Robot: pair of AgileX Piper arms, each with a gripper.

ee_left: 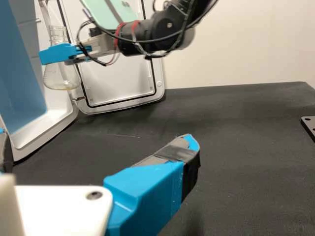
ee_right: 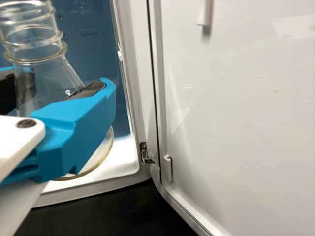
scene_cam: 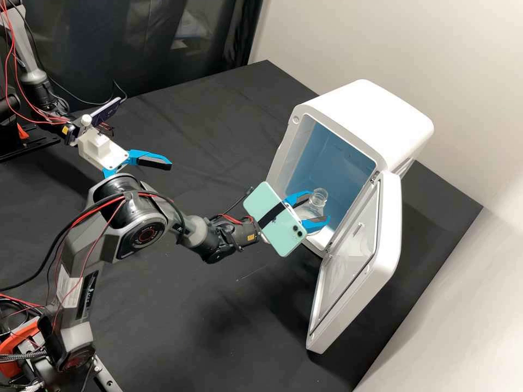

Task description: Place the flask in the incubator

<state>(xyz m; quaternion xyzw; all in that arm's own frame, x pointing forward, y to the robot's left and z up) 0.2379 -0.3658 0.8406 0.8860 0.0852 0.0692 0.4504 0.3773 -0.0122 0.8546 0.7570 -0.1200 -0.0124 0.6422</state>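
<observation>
A clear glass flask (scene_cam: 317,202) stands upright in the mouth of the white incubator (scene_cam: 381,120), over the front of its blue-walled chamber. My right gripper (scene_cam: 311,210) is shut on the flask, its blue fingers (ee_right: 74,123) clamped on the body below the neck. Whether the flask's base (ee_right: 101,155) rests on the white floor I cannot tell. From the left wrist view the flask (ee_left: 59,64) shows side-on at the incubator's opening. My left gripper (scene_cam: 136,161) hangs open over the bench at the back left, far from the incubator, with nothing between its fingers (ee_left: 167,172).
The incubator door (scene_cam: 376,245) hangs wide open to the right of the opening, close beside the right gripper. A mint-green phone (scene_cam: 275,218) is strapped to the right wrist. Cables and mounts sit at the bench's left edge (scene_cam: 22,130).
</observation>
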